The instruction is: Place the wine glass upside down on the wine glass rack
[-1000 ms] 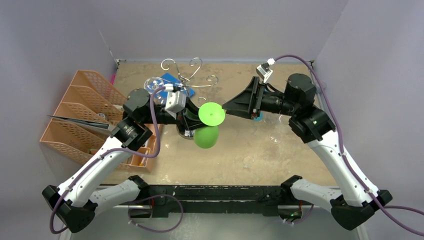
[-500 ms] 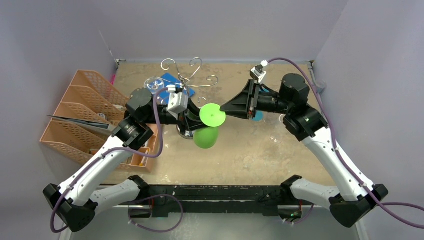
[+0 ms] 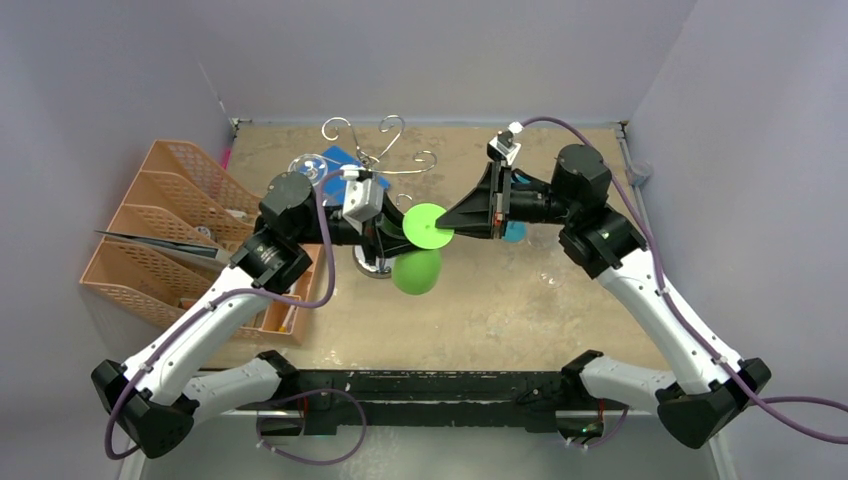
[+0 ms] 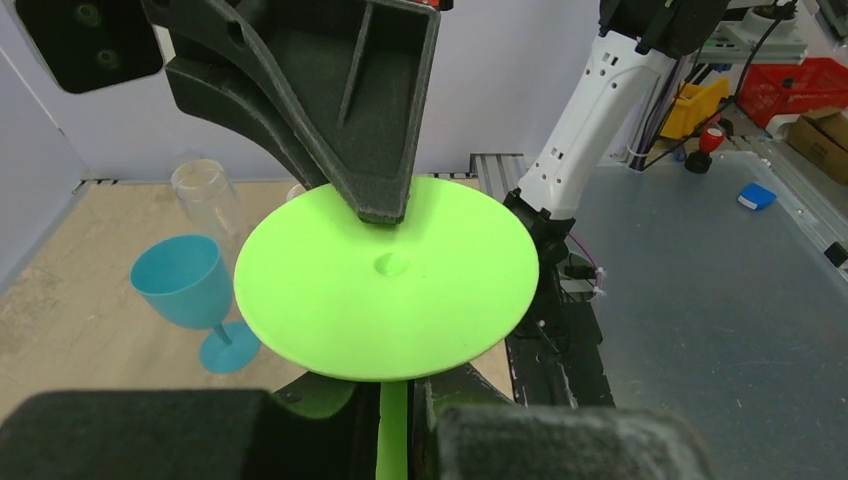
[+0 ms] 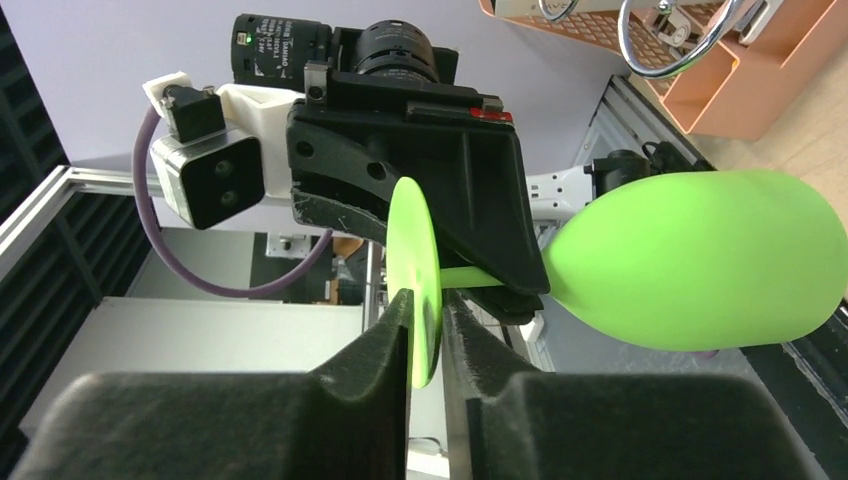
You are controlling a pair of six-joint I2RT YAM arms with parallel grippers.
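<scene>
Wine glass (image 3: 424, 242) I'm holding is bright green, plain, no pattern. Left gripper (image 5: 497, 283) and right gripper (image 5: 426, 322) are matte black. My arms (image 3: 200, 330) are white shells with black joints. Rack (image 3: 378, 152) is shiny silver wire. Table (image 3: 500, 300) is tan, blotchy, with pale worn patches. File tray (image 3: 160, 215) is peach-orange with a fine mesh pattern. Blue card (image 3: 340, 158) lies by the rack. I see a turquoise goblet (image 4: 185, 285) and a clear tumbler (image 4: 205, 195). Walls (image 3: 450, 50) are grey-lavender.
</scene>
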